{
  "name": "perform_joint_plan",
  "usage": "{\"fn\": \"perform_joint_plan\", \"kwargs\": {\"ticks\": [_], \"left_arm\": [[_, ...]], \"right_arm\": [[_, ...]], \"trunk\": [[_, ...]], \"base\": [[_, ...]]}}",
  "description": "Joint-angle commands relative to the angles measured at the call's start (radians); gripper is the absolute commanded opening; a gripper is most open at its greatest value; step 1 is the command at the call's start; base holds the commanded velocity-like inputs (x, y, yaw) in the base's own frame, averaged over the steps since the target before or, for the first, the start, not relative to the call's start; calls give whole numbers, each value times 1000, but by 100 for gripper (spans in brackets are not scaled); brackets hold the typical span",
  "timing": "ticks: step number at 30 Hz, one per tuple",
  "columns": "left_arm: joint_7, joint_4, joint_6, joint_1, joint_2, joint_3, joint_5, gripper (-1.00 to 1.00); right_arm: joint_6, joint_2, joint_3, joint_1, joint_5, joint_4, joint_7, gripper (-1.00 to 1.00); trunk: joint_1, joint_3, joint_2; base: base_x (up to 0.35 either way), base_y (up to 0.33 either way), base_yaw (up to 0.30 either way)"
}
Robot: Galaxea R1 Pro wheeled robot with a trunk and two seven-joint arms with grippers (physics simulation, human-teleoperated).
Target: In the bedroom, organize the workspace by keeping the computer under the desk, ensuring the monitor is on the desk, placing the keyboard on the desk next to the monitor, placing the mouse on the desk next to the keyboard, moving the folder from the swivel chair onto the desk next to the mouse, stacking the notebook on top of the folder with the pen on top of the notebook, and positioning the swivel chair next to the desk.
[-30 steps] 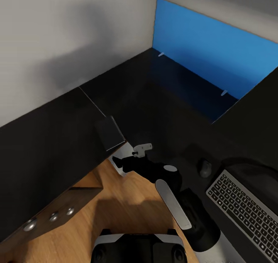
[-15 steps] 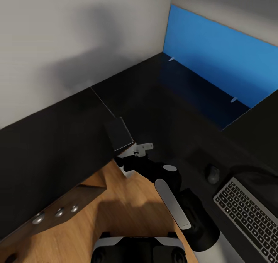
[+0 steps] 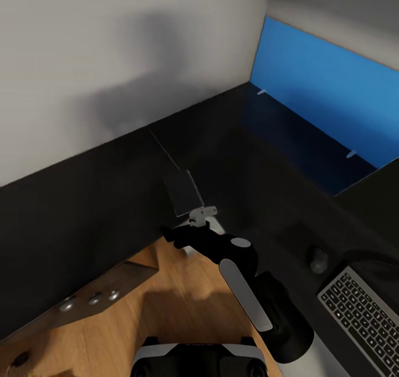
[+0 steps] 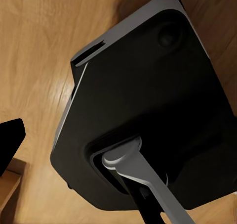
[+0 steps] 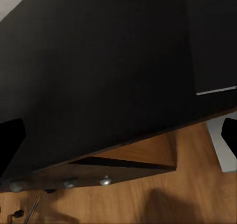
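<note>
The glossy black L-shaped desk (image 3: pixel 100 199) fills the middle of the head view, running from 8 o'clock up to the corner and then toward 3 o'clock. Its drawer unit (image 3: pixel 91 296) with round silver knobs sits at 7 o'clock above the wooden floor (image 3: pixel 183 310). A long blue panel (image 3: pixel 327 100) stands along the wall at 2 o'clock. The keyboard (image 3: pixel 363 313) lies on the desk at 4 o'clock, with the dark mouse (image 3: pixel 318 259) just beside it toward the centre. The notebook (image 3: pixel 184 191), black with a pale page edge, rests at the desk's inner edge near the centre; the right wrist view shows it (image 5: pixel 211 41) lying flat on the black top. The right arm (image 3: pixel 244 288) reaches up from 5 o'clock, and the right gripper (image 3: pixel 200 215) hangs just beside the notebook's near edge; I cannot tell how its fingers stand. The left wrist view looks down on the robot's black base (image 4: pixel 148 110) over the floor; the left pincer's state cannot be told either.
</note>
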Motion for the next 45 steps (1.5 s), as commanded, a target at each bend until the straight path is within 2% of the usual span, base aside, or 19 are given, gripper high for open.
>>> {"fn": "perform_joint_plan", "kwargs": {"ticks": [1, 45], "left_arm": [[-2, -2, 7, 0, -1, 3, 4, 100], [-9, 17, 12, -3, 2, 9, 10, 100]], "right_arm": [[2, 0, 3, -1, -10, -1, -10, 100], [-10, -1, 35, 0, -11, -1, 2, 100]], "trunk": [[1, 0, -2], [1, 62, -2]], "base": [[0, 0, 152], [0, 0, 136]]}}
